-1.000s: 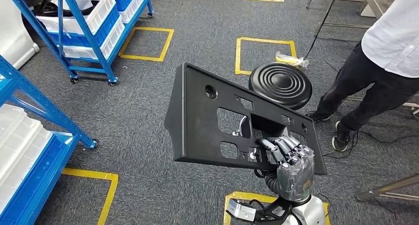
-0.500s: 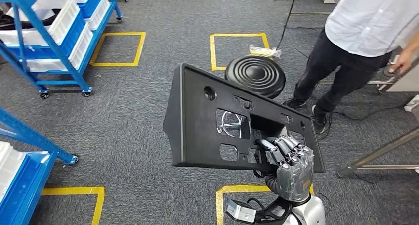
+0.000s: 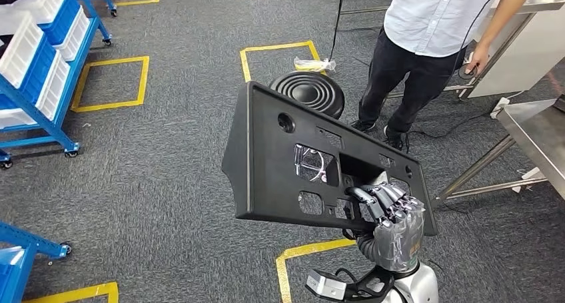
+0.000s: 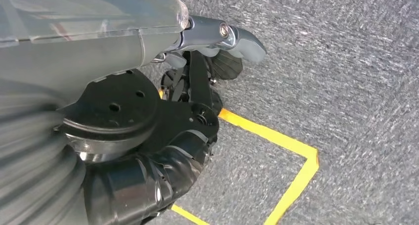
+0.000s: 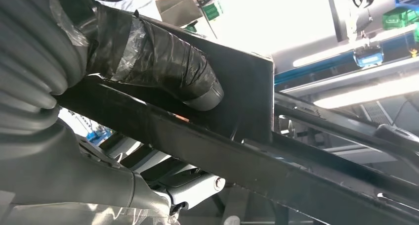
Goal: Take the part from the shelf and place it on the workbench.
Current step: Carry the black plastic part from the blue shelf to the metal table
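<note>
A large black plastic panel (image 3: 286,163) with several cut-outs is held up tilted in front of me, in the middle of the head view. My right hand (image 3: 390,220) grips its lower right edge, fingers hooked through an opening. In the right wrist view the taped thumb (image 5: 163,62) presses on the panel's (image 5: 247,151) black rim. My left hand (image 4: 225,42) hangs over the grey carpet and holds nothing. A steel workbench (image 3: 536,130) stands at the right edge of the head view.
A person (image 3: 433,30) in a light shirt and dark trousers stands ahead to the right, beside a second table (image 3: 513,56). A black round stool (image 3: 306,90) stands behind the panel. Blue shelf racks (image 3: 40,70) with white bins are at the left. Yellow squares mark the carpet.
The whole view has swung to the right: the blue racks slid left and the steel workbench came into sight. The panel stays in my right hand as before.
</note>
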